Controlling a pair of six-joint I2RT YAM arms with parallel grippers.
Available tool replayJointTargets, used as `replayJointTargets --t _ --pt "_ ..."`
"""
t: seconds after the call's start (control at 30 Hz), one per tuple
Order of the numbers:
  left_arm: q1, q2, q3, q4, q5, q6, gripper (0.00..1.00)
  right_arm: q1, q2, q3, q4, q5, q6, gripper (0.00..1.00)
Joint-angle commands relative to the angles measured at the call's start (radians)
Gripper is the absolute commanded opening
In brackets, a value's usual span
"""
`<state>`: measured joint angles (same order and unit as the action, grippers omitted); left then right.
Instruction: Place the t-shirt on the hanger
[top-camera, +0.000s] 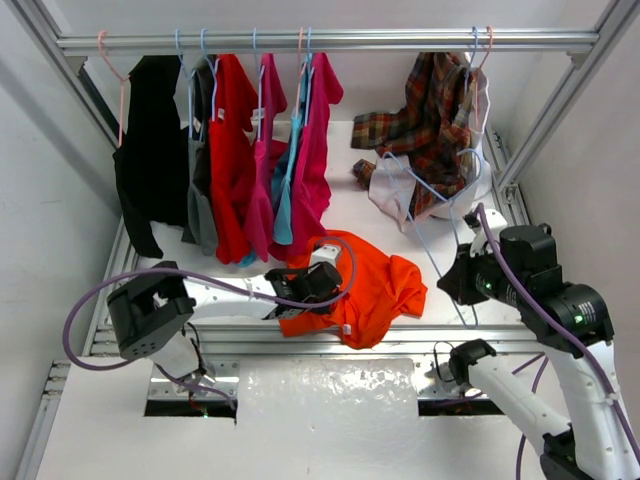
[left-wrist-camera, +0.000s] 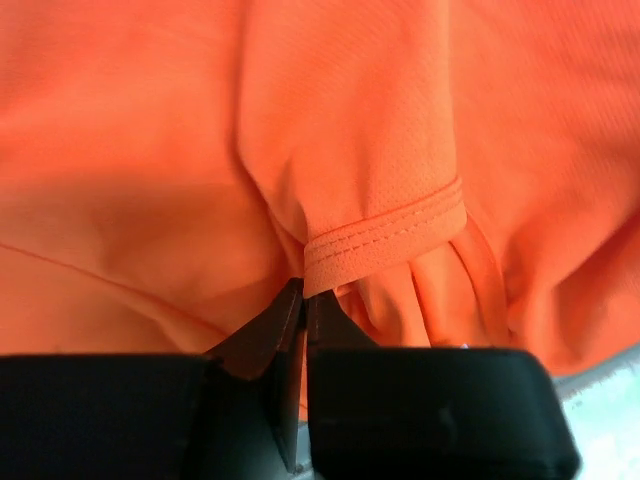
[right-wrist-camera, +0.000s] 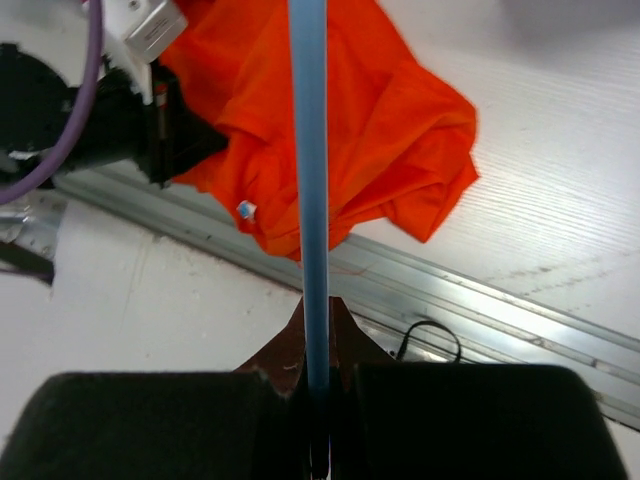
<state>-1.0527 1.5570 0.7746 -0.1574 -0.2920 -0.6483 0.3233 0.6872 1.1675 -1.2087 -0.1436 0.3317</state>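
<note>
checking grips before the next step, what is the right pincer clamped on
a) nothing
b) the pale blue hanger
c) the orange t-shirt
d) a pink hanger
b: the right wrist view shows the right pincer shut on the thin rod of the pale blue hanger, while the orange t-shirt is pinched at a stitched hem by the left pincer.

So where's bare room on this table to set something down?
Bare table lies between the hanging clothes and the plaid shirt, behind the t-shirt. The white board in front of the rail is also free. It's crowded right of the t-shirt, where the hanger crosses.
</note>
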Motion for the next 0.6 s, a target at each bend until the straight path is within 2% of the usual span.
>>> replayJointTargets --t 0.0,0.1,0.27,0.33,0.4,0.47,0.57 --pt "-0.006 -0.043 0.031 -0.007 -0.102 0.007 0.0 0.002 -0.011 -0.006 0.044 -0.135 -0.026 0.0" --pt "0.026 -0.093 0.052 -0.043 -0.137 0.019 0.0 0.002 -0.026 -0.011 0.035 -0.221 -0.034 0.0" --pt "0.098 -0.182 0.182 -0.302 -0.266 0.015 0.0 0.029 -0.055 -0.072 0.011 -0.37 -0.037 0.0" --pt "0.178 -0.216 0.236 -0.382 -0.263 0.018 0.0 0.046 -0.066 -0.095 0.008 -0.376 -0.033 0.0" --pt "0.269 -0.235 0.255 -0.39 -0.21 0.053 0.0 0.054 -0.081 -0.118 0.005 -0.402 -0.034 0.0" --pt "0.318 -0.235 0.299 -0.401 -0.173 0.093 0.0 0.057 -0.09 -0.14 0.014 -0.427 -0.034 0.0" --pt "0.335 -0.195 0.408 -0.442 -0.177 0.13 0.0 0.057 -0.08 -0.181 0.014 -0.442 -0.026 0.0"
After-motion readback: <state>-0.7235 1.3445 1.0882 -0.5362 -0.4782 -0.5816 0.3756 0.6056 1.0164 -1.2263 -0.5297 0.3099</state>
